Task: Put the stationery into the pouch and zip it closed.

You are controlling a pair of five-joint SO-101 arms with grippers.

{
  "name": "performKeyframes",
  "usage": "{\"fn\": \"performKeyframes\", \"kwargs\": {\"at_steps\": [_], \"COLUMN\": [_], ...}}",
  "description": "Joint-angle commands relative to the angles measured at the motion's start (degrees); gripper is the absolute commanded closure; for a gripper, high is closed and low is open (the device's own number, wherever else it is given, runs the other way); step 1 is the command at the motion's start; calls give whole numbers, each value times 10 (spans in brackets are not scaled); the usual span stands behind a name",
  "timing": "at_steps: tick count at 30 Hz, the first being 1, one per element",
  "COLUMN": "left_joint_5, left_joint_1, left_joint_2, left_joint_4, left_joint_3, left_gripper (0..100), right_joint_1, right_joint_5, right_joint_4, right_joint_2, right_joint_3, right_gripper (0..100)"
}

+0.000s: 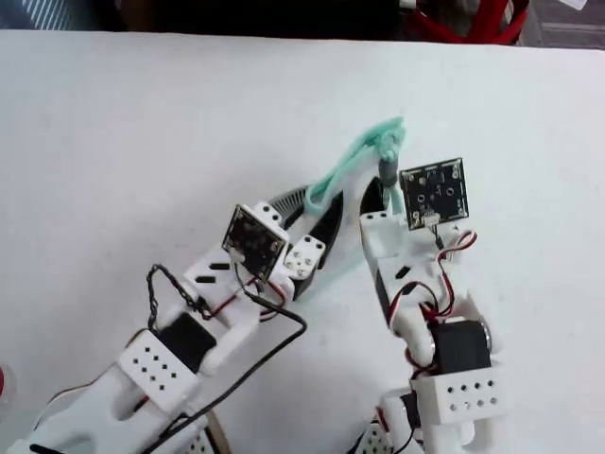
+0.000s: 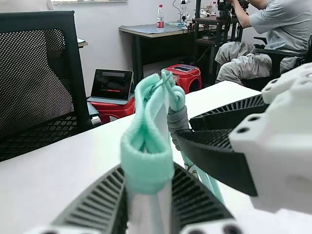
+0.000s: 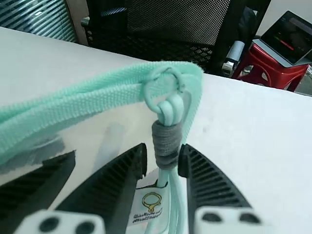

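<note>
The mint-green pouch (image 1: 342, 172) stands on edge above the white table, between both arms. My left gripper (image 1: 317, 210) is shut on the pouch's near end, and its zipper tape (image 2: 146, 146) rises between the dark fingers (image 2: 97, 209). My right gripper (image 1: 383, 187) is open around the grey-wrapped zipper pull (image 3: 166, 141), which hangs from a ring at the pouch's far corner (image 3: 168, 78). In the left wrist view the right gripper's black fingers (image 2: 214, 146) are open around that same zipper pull (image 2: 178, 122). The pouch's inside is hidden.
The white table (image 1: 142, 142) spreads wide to the left and behind the arms; its far edge runs along the top of the high view. Beyond the table stand a black mesh chair (image 2: 34, 73) and a red stool (image 3: 273, 63).
</note>
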Motion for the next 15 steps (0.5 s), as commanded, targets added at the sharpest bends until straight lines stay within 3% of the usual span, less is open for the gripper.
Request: {"fn": "performKeyframes", "kwargs": {"at_steps": [1,5,9,15], "left_joint_5": [-3,-4,-4,-4], "left_joint_1": [2,2,1,0], "left_joint_2": [15,15,15,15], "left_joint_4": [13,13,13,11], "left_joint_3": [4,4,4,4], "left_gripper": [976,976,976,976], "right_joint_1": [0,0,-2,17], "right_joint_5": [25,48,52,52], "right_joint_4": [-32,-56,-64,-38], "right_joint_2": [30,72,76,33], "right_joint_3": [-4,-4,-7,-11], "right_gripper": [901,907,984,979]}}
